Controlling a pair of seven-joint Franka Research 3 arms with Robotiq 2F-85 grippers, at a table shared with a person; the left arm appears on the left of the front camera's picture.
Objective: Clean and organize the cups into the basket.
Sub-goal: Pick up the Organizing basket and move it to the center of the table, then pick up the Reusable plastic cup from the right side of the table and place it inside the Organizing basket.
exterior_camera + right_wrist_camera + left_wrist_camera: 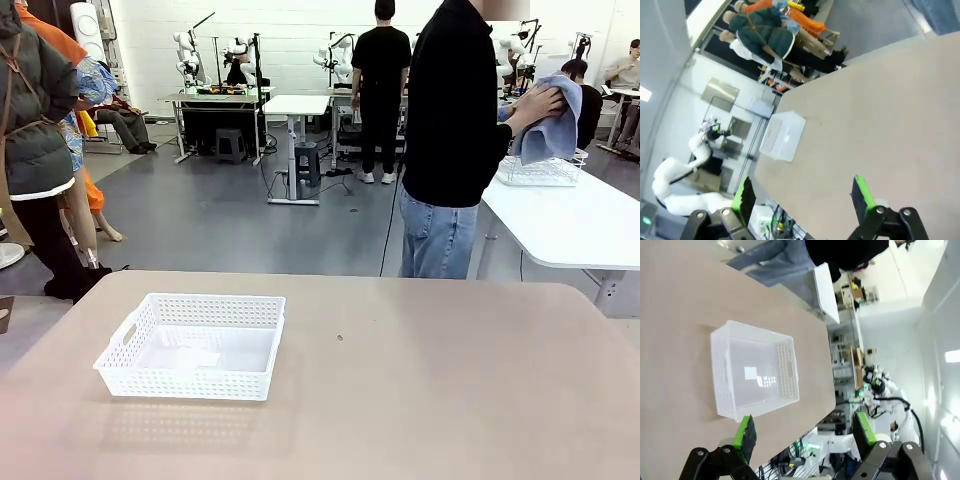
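Cleaning seems to be the step in hand. The person point(455, 130) is standing at the far edge of the table point(430, 390), turning toward a white side table point(570, 215) and pressing a blue cloth point(555, 130) around something with one hand point(537, 104). I cannot tell what the cloth is wrapping, though a cup would be fitting the task. A wire basket point(540, 172) is sitting on that side table, just below the cloth.

The basket point(183, 383) is sitting empty and upright on the table's left half, on the left arm's side, with nothing touching it. The left gripper point(805, 431) is hovering above the table and looking down on the basket, its jaws standing wide apart and gripping nothing. The right gripper point(801, 196) is hanging over bare tabletop, well apart from the basket, with its jaws likewise wide and empty.

Organizing is probably not yet starting, since nothing is lying in the basket. The next move is likely calling for patience: waiting until a wiped cup is being offered or set down within reach. The nearer arm would then be closing around its body, carrying it over the perforated rim and setting it inside, toward one end, leaving room for more.
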